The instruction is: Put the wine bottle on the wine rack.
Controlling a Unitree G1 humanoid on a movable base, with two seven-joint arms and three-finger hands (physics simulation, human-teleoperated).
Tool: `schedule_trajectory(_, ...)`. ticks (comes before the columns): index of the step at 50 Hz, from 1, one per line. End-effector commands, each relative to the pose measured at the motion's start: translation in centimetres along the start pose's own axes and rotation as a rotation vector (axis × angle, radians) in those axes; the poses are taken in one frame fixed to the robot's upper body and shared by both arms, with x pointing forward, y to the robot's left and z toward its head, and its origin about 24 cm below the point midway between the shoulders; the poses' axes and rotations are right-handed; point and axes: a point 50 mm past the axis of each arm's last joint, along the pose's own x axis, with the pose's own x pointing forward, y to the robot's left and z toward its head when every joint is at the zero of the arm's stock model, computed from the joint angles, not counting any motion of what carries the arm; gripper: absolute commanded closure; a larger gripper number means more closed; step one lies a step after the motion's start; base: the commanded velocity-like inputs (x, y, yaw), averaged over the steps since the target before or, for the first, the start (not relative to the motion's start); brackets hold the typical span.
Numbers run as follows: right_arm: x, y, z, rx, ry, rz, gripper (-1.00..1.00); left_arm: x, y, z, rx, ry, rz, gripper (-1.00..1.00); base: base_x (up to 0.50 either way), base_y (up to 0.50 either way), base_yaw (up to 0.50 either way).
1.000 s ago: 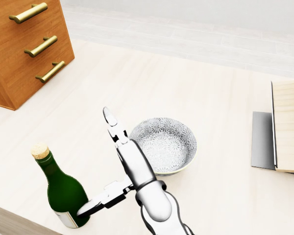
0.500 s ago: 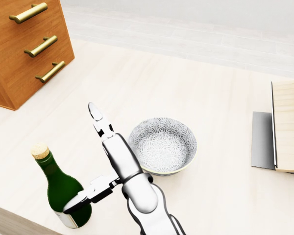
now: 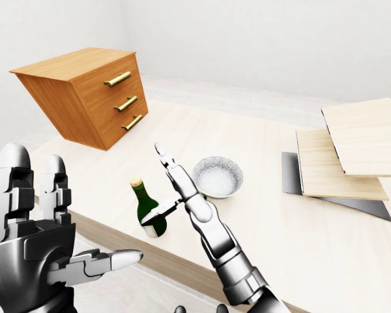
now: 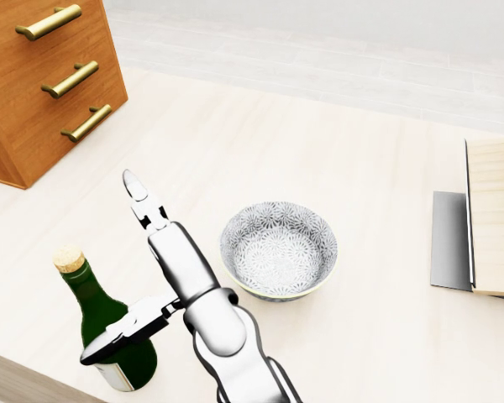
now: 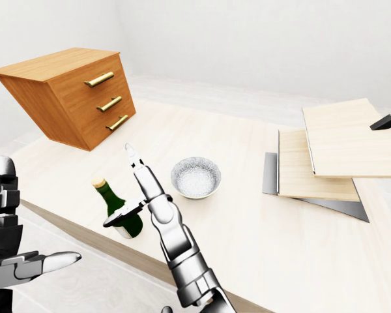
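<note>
A: So where's it at? I can see the wine bottle (image 4: 107,323) standing upright near the table (image 4: 386,336) edge, cork in, low-left in the head view, just left of the patterned bowl (image 4: 279,249).

B: Yep, and the right hand (image 4: 155,277) is right up against it. Fingers are spread: one long finger points up and away past the bottle, while the thumb-side finger (image 4: 122,332) lies across the bottle's lower body. Not closed round it, though, so I'd call it lined up, not grabbed.

A: Why come in from that side?

B: My guess is the bowl leaves just enough room, and a low hold on the fat part should keep it from tipping.

A: And the left hand (image 3: 32,244)?

B: Parked low at the left of the left-eye view, fingers spread, holding nothing, well apart from everything.

A: Rack?

B: Maybe those stacked wooden boards (image 3: 352,147) on the right, but I honestly can't tell. The drawer unit (image 3: 91,94) sits top-left, out of the way.
</note>
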Motion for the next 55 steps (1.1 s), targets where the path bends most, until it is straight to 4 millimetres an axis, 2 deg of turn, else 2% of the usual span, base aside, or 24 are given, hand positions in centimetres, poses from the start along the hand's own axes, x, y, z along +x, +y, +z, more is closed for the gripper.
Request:
schedule_trajectory(1, 0.6, 0.6, 0.3, 0.001, 0.002, 0.020, -1.00, -0.1, 0.2, -0.3, -0.003, 0.014, 0.003, -1.00, 0.00, 0.00, 0.00)
schedule_trajectory(27, 1.8, 0.4, -0.4, 0.009, 0.056, 0.042, -1.00, -0.3, 0.3, -0.9, -0.005, 0.048, 0.002, -1.00, 0.00, 0.00, 0.00)
schedule_trajectory(38, 2.2, 0.9, -0.1, 0.015, 0.056, 0.118, -1.00, -0.3, 0.2, -0.8, -0.006, 0.043, 0.003, -1.00, 0.00, 0.00, 0.00)
schedule_trajectory(55, 3.3, 0.4, 0.5, 0.024, 0.060, 0.133, -1.00, -0.4, 0.4, -1.3, -0.013, 0.064, 0.004, -1.00, 0.00, 0.00, 0.00)
